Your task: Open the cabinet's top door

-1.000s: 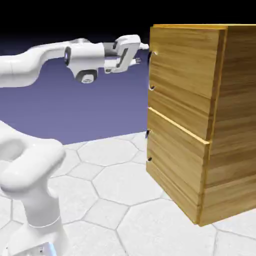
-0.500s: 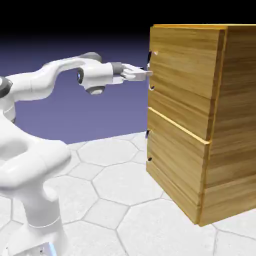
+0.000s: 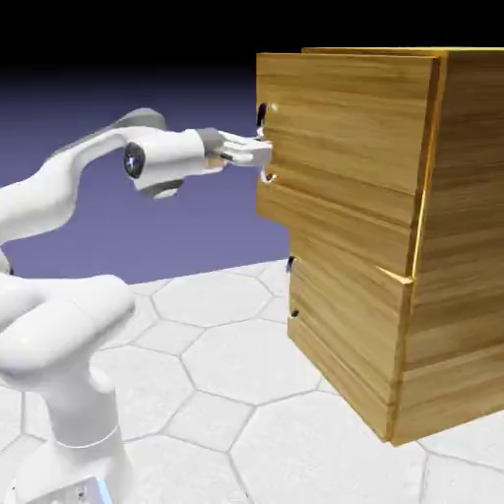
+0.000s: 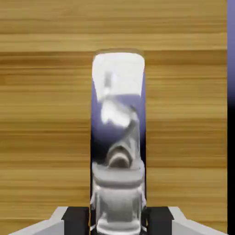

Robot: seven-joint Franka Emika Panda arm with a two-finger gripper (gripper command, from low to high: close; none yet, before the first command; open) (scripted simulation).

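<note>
The cabinet [image 3: 463, 246] of striped light-brown wood stands at the exterior view's right. Its top door [image 3: 345, 128] stands ajar, its handle edge out in front of the lower door [image 3: 345, 315]. My gripper [image 3: 258, 153] reaches in level from the left and is shut on the top door's vertical metal handle [image 3: 267, 177]. In the hand view the shiny handle [image 4: 118, 114] fills the middle, upright against the door's wood [image 4: 46, 114]. Both dark fingertips [image 4: 75, 219] press its sides at the bottom edge.
The lower door is shut, with its own small handle [image 3: 292, 290] at its left edge. The white hexagon-tiled floor [image 3: 226, 364] spreads in front of the cabinet. My arm's base [image 3: 69, 394] rises at the lower left.
My gripper dropped from the door's top corner to the handle and closed on it. Then it drew back to the left, and the top door's handle edge came out with it.
</note>
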